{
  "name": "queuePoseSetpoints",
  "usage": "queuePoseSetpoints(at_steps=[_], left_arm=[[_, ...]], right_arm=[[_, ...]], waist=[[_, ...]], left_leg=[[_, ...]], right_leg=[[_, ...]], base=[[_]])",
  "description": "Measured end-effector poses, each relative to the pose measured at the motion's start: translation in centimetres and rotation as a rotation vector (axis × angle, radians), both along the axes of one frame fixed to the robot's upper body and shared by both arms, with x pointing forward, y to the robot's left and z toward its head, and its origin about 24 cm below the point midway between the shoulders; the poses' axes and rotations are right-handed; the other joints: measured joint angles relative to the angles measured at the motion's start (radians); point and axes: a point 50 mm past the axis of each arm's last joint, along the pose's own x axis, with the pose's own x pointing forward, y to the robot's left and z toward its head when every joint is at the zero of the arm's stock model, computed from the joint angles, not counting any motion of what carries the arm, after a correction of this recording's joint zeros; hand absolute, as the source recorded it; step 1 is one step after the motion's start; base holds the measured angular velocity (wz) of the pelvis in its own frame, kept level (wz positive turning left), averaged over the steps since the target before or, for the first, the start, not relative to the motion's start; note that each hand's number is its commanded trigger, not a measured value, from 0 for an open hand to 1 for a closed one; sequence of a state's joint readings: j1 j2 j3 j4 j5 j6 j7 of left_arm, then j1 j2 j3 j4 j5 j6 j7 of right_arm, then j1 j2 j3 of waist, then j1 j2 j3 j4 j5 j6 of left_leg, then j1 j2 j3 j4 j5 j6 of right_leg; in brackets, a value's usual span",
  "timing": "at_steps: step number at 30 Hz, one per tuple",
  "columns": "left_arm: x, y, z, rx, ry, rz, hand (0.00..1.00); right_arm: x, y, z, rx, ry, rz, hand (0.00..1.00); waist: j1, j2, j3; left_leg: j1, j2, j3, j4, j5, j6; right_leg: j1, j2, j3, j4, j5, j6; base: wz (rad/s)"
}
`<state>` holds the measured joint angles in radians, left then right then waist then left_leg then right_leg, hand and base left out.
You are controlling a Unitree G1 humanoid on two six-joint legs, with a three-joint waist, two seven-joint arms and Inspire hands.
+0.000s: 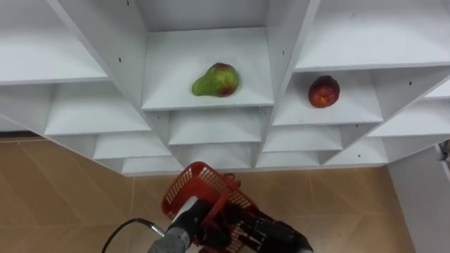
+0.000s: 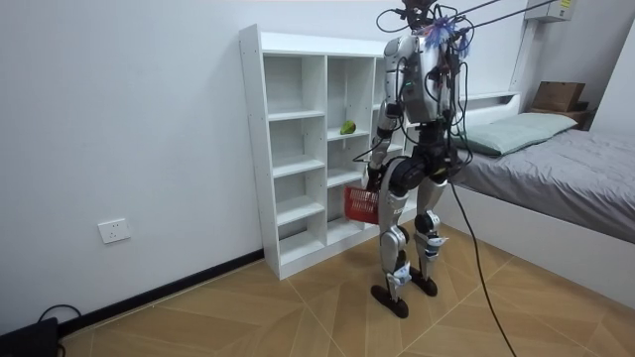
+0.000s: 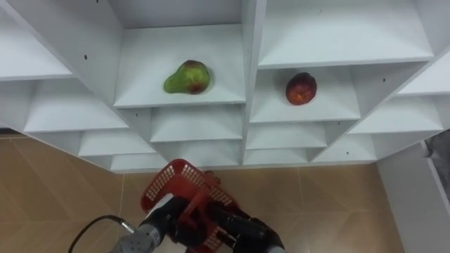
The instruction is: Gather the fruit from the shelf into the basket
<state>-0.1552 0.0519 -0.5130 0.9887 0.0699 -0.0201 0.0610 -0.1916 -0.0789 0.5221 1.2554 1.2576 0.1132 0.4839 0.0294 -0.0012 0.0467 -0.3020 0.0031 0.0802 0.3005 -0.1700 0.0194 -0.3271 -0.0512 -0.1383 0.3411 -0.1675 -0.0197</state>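
Note:
A green pear with a red blush [image 1: 216, 80] lies on a shelf in the middle column of the white closet [image 1: 211, 130]. A red fruit [image 1: 323, 91] sits one column to the right, at about the same height. Below them, over the floor, my left hand [image 1: 271, 235] is curled round the near side of a red mesh basket [image 1: 190, 183]; what the basket holds is hidden. Part of my right hand [image 1: 444, 150] shows at the bottom centre, next to the basket. In the room view I stand upright facing the closet [image 2: 298, 149], the basket [image 2: 361, 203] at hip height.
The other closet compartments hold nothing. Wooden floor [image 1: 63, 204] lies below the closet, and a white panel [image 1: 422, 204] stands at the lower right. A bed [image 2: 556, 169] is behind me at the room view's right.

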Motion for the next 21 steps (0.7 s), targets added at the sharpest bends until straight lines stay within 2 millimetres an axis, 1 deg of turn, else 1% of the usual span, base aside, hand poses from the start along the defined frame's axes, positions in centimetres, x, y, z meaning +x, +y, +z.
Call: queuePoseSetpoints(at_steps=[1, 4, 6, 7, 10, 12, 16, 18, 21], left_arm=[[-0.5, 0.4, -0.5, 0.018, 0.034, 0.005, 1.0], [-1.4, 1.5, -1.1, 0.048, 0.084, 0.024, 1.0], [-1.6, 2.1, -1.3, 0.059, 0.1, 0.047, 1.0], [-1.6, 2.3, -1.4, 0.062, 0.104, 0.055, 1.0], [-2.0, 3.0, -1.5, 0.061, 0.118, 0.097, 1.0], [-2.5, 3.4, -1.8, 0.055, 0.136, 0.127, 1.0], [-3.2, 3.9, -2.0, 0.035, 0.154, 0.179, 1.0], [-3.7, 4.4, -2.0, 0.018, 0.161, 0.217, 1.0], [-3.4, 4.8, -1.7, -0.007, 0.139, 0.255, 1.0]], right_arm=[[-0.2, -0.1, -0.1, 0.007, 0.01, -0.007, 0.0], [-0.4, -0.7, -0.1, 0.012, 0.014, -0.047, 0.0], [-0.3, -0.9, -0.1, 0.01, 0.011, -0.057, 0.0], [-0.3, -1.0, -0.1, 0.009, 0.01, -0.058, 0.0], [-0.6, -1.2, -0.2, 0.0, 0.015, -0.05, 0.0], [-1.0, -1.4, -0.3, -0.024, 0.015, -0.005, 0.0], [-1.1, -1.5, -0.1, -0.044, -0.027, 0.053, 0.0], [-1.1, -1.2, 0.2, -0.06, -0.074, 0.125, 0.0], [-0.5, -0.6, 1.0, -0.083, -0.174, 0.237, 0.0]], waist=[[-0.002, 0.0, -0.0002], [0.002, 0.004, -0.0032], [0.002, 0.005, -0.0059], [0.002, 0.005, -0.006], [0.002, 0.004, -0.0092], [0.005, -0.001, -0.0169], [0.002, -0.006, -0.0208], [0.003, -0.017, -0.029], [0.003, -0.031, -0.0324]], left_leg=[[0.016, 0.0, 0.0, -0.005, 0.0, 0.0], [0.041, 0.001, -0.001, -0.019, 0.0, 0.0], [0.048, 0.0, -0.003, -0.027, 0.0, 0.0], [0.051, -0.001, -0.004, -0.028, 0.0, 0.0], [0.069, -0.002, -0.018, -0.031, 0.0, 0.0], [0.087, -0.001, -0.018, -0.032, 0.0, -0.001], [0.104, -0.002, -0.024, -0.033, 0.0, -0.001], [0.115, 0.0, -0.028, -0.032, 0.0, -0.001], [0.146, -0.002, -0.04, -0.033, 0.0, -0.001]], right_leg=[[0.017, 0.001, -0.002, -0.01, 0.0, 0.0], [0.045, 0.003, -0.005, -0.034, 0.002, 0.001], [0.053, 0.003, -0.006, -0.034, 0.002, 0.003], [0.056, 0.002, -0.008, -0.034, 0.002, 0.003], [0.086, 0.003, -0.02, -0.051, 0.003, 0.003], [0.111, 0.003, -0.026, -0.06, 0.002, 0.004], [0.139, 0.003, -0.037, -0.071, 0.002, 0.004], [0.155, 0.004, -0.043, -0.081, 0.001, 0.004], [0.196, 0.006, -0.053, -0.091, 0.002, 0.005]], base=[[0.0], [0.0], [0.0], [0.06], [0.13], [0.07], [0.09], [0.09], [0.13]])
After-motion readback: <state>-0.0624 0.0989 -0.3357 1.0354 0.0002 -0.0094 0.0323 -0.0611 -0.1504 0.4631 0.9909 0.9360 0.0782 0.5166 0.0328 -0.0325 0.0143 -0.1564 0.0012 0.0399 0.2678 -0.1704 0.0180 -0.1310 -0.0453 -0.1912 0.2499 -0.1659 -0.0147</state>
